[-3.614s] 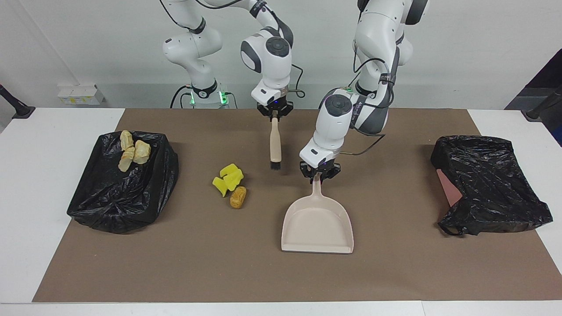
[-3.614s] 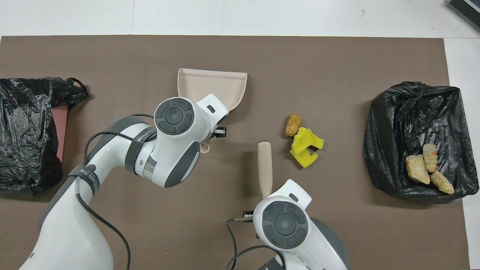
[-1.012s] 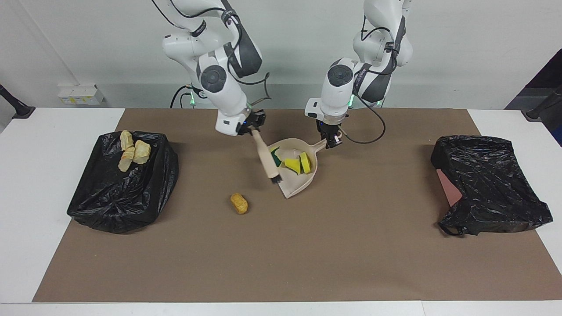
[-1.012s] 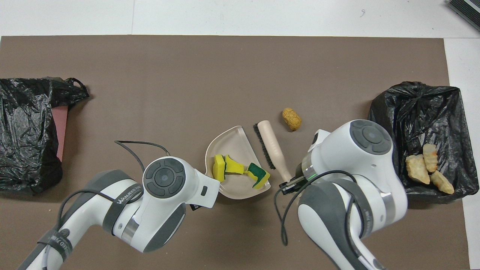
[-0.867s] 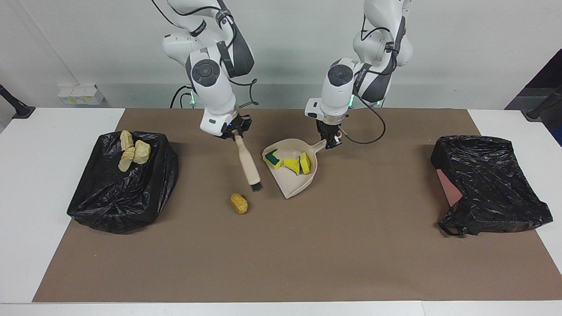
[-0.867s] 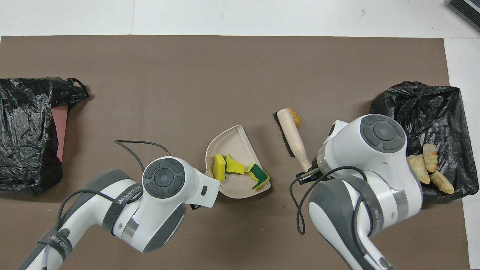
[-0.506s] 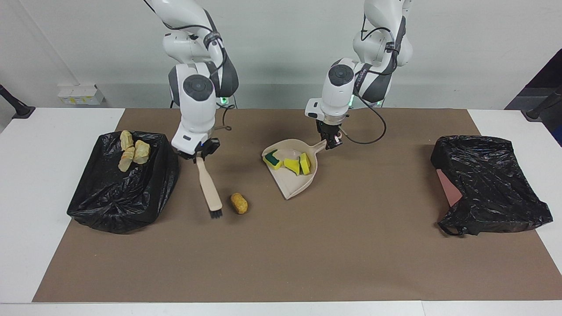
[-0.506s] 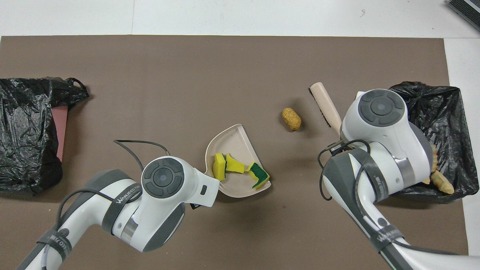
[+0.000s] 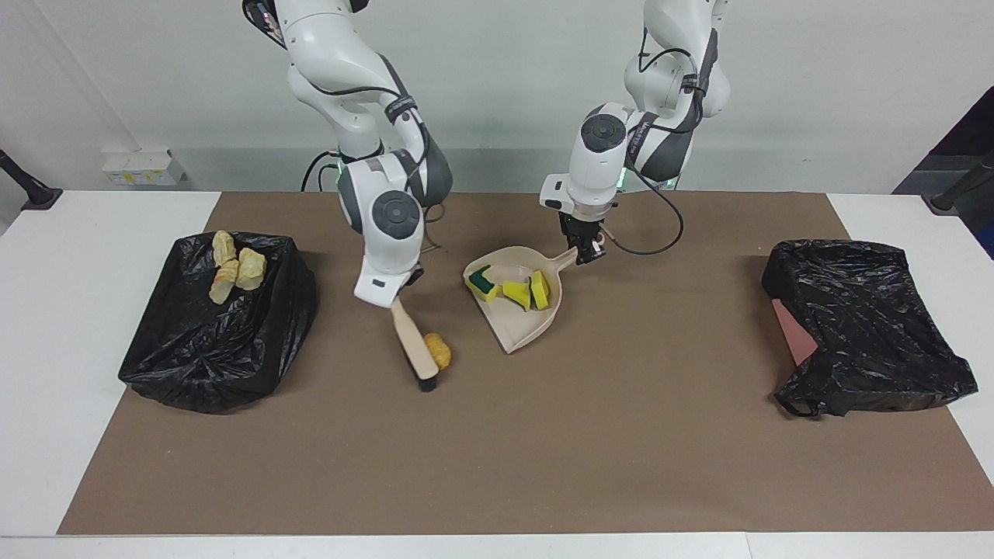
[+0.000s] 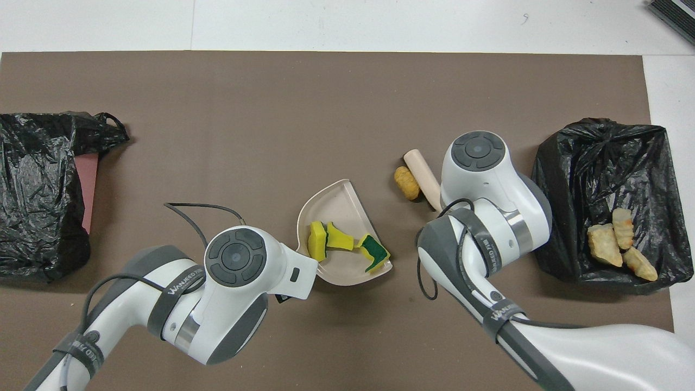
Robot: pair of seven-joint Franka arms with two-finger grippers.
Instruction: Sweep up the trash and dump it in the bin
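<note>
My right gripper [image 9: 394, 298] is shut on the handle of the beige brush [image 9: 414, 349]. The brush slants down to the mat, and its black bristles touch the brown roll [image 9: 439, 352] on the side toward the right arm's end. My left gripper [image 9: 584, 253] is shut on the handle of the beige dustpan [image 9: 519, 330]. The pan holds yellow sponge pieces [image 9: 526, 292], one with a green face [image 9: 482, 280]. In the overhead view the roll [image 10: 406, 182] lies beside the brush [image 10: 422, 172], a short gap from the dustpan [image 10: 331, 206]. Both grippers are hidden under their wrists there.
A bin lined with a black bag [image 9: 217, 334] stands at the right arm's end, with tan bread chunks [image 9: 233, 268] in it. Another crumpled black bag [image 9: 862, 326] lies at the left arm's end. A brown mat [image 9: 497, 466] covers the table.
My right arm swung the brush from beside the bin toward the dustpan. It now presses the roll, which has shifted a little toward the pan. The left arm and dustpan moved earlier, then stayed still.
</note>
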